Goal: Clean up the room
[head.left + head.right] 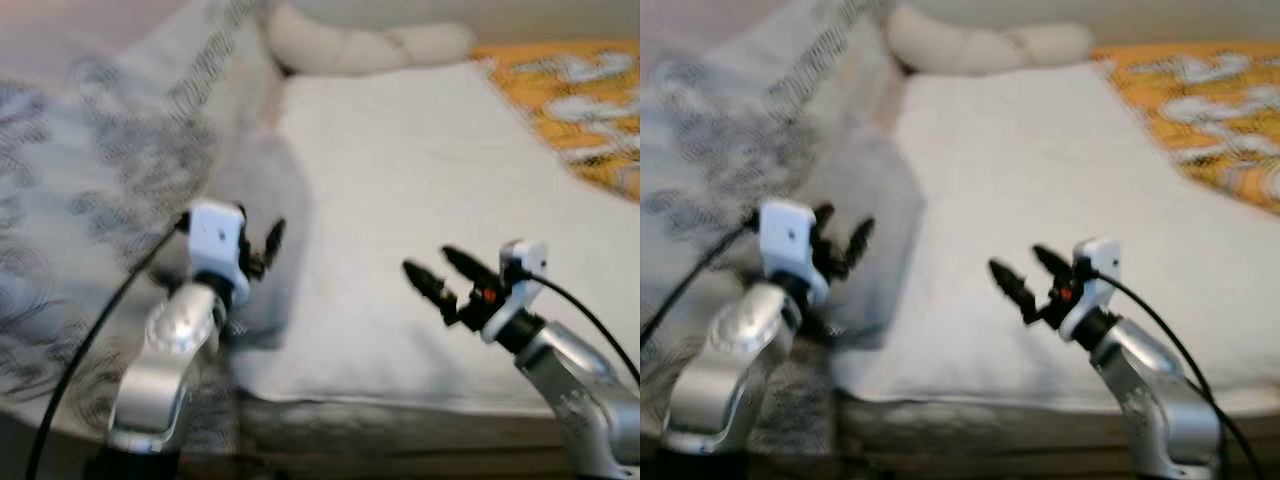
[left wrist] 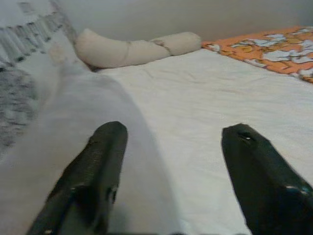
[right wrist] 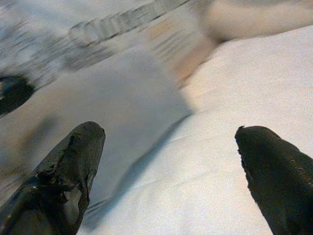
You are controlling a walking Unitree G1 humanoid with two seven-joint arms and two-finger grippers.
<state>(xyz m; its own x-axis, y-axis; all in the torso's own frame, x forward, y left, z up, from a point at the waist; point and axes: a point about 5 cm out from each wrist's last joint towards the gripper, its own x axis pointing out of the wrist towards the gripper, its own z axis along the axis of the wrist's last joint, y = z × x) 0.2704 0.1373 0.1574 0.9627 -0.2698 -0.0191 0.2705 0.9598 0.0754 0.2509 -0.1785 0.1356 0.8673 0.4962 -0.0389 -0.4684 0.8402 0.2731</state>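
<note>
A bed with a white sheet (image 1: 420,200) is lying before the robot, and no box, bin or basket is standing anywhere among the bedding.

The left gripper (image 1: 262,247) is hovering at the near left part of the bed, its two black fingers (image 2: 93,171) spread wide apart and holding nothing. Just ahead of and beneath them a pale grey fold of blanket (image 2: 73,147) is running away toward the head of the bed; whether the fingertips are touching it cannot be told. Outward of those fingers, a grey-patterned quilt (image 1: 90,200) is lying heaped along the bed's left side.

The right gripper (image 1: 432,272) is hanging over the near middle of the sheet, its fingers (image 3: 68,166) also wide open and gripping nothing. The bare white sheet is showing between and ahead of them, and the grey fold is lying off toward the left gripper.

Far beyond both pairs of fingers, a long cream bolster pillow (image 2: 132,49) is resting across the head of the bed. Past the right fingers, well apart, an orange patterned cover (image 1: 580,110) is lying over the far right part of the mattress. The head views are slightly blurred.
</note>
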